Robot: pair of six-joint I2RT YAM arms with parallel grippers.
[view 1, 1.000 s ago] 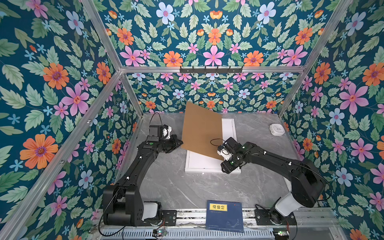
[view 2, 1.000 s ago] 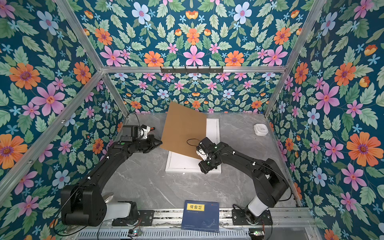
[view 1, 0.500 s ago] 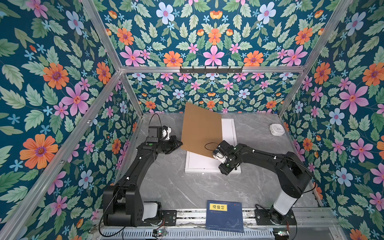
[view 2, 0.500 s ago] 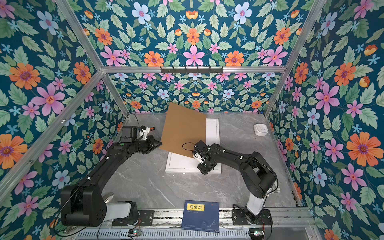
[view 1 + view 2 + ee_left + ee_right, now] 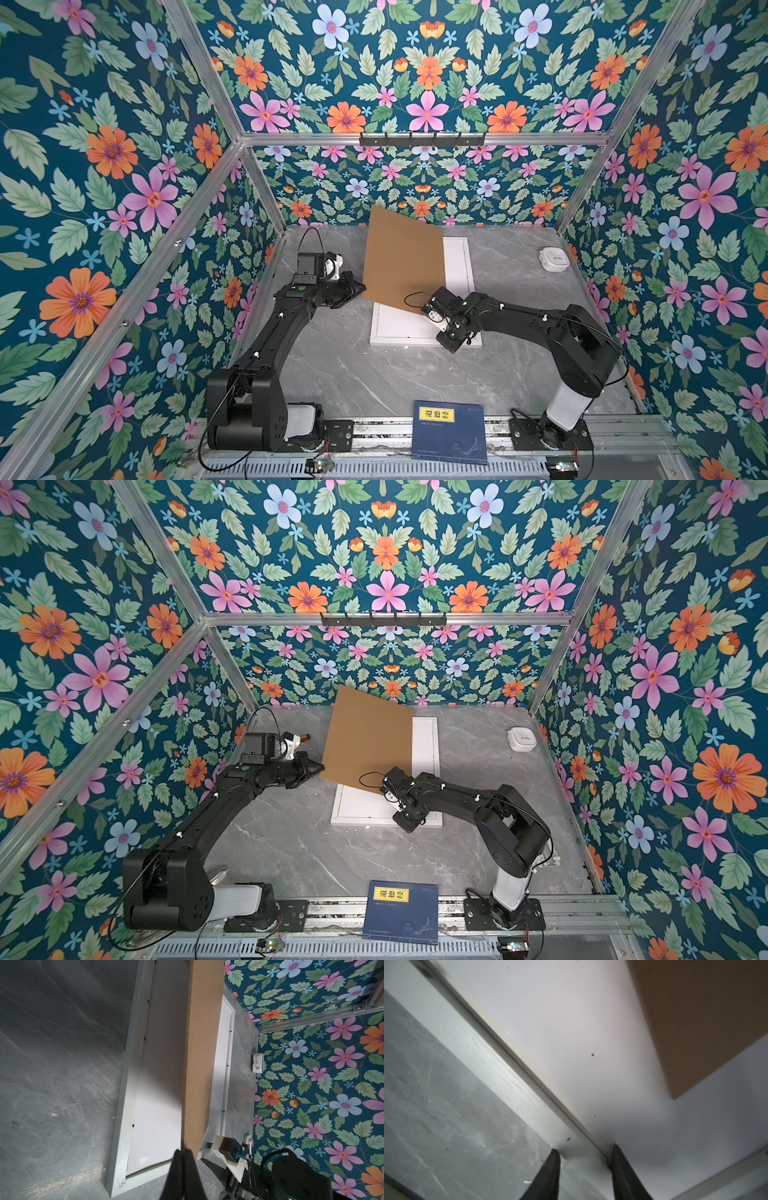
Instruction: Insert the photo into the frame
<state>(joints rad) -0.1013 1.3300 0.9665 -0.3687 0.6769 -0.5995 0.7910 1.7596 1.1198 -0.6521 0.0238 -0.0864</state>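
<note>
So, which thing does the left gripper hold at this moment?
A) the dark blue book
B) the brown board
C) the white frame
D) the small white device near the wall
B: the left gripper is shut on a corner of the brown board, which stands tilted over the frame.

Floral walls (image 5: 415, 83), grey marble tbl (image 5: 374, 374)

top views: overhead, whole table (image 5: 353, 374) | wrist views: close, both facing frame (image 5: 118, 1147)
</note>
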